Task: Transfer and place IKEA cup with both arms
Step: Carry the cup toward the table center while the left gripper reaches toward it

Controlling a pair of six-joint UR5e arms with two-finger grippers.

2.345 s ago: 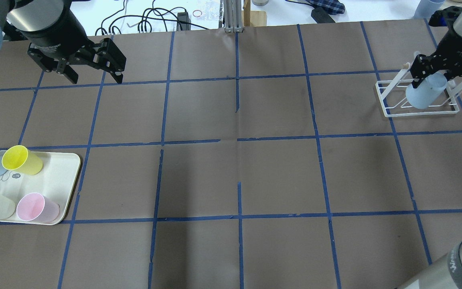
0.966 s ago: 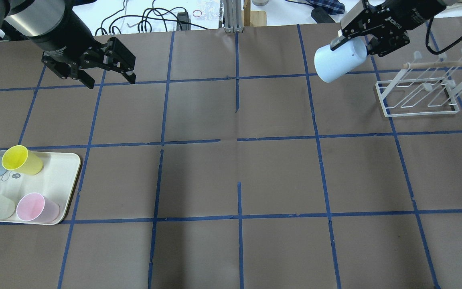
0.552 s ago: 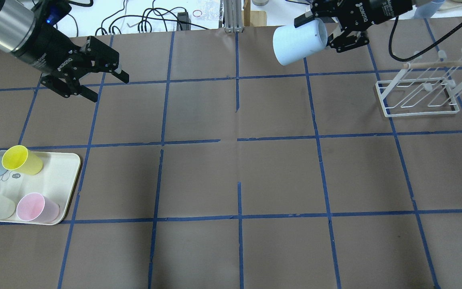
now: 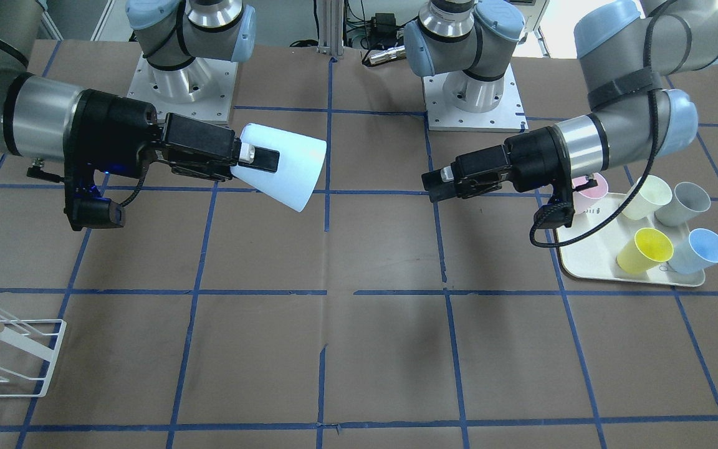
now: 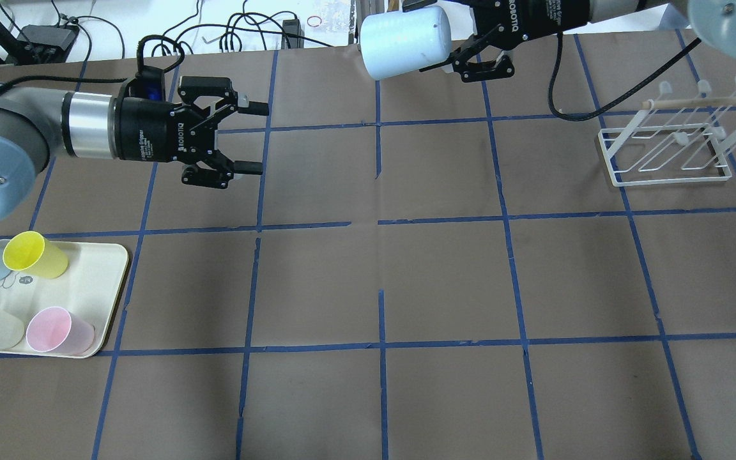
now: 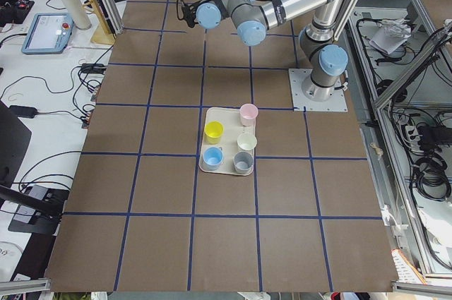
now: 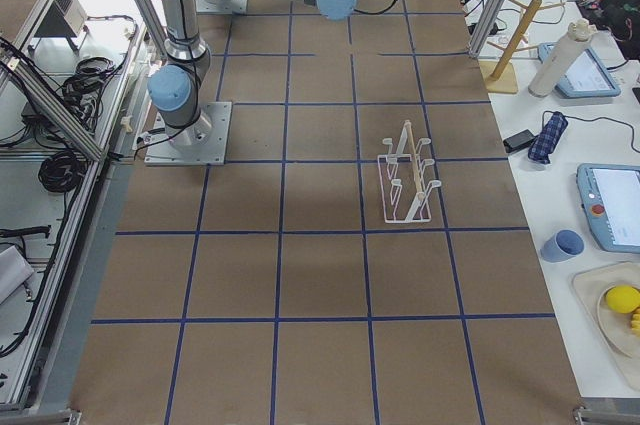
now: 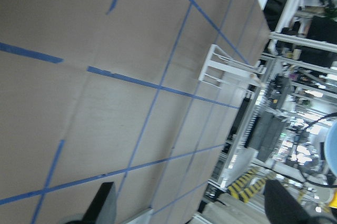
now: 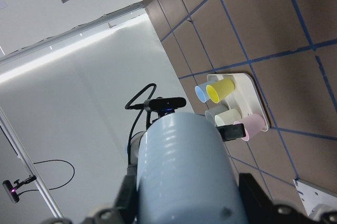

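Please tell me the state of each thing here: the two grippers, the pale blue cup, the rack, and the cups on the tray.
Pale blue cup: held in the air, on its side.
Right gripper: shut on the pale blue cup.
Left gripper: open, empty.
Rack: standing, no cups on it.
Tray: holds five cups, all upright, mouths up.

IKEA cup (image 5: 403, 41): smooth matt plastic | table (image 5: 444, 281): matt brown paper (taped) | rack (image 5: 671, 181): white-coated wire

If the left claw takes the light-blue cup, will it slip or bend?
The IKEA cup looks smooth and tapered, so it may slip when squeezed. Held sideways by the right claw without sagging, it seems light and stiff.
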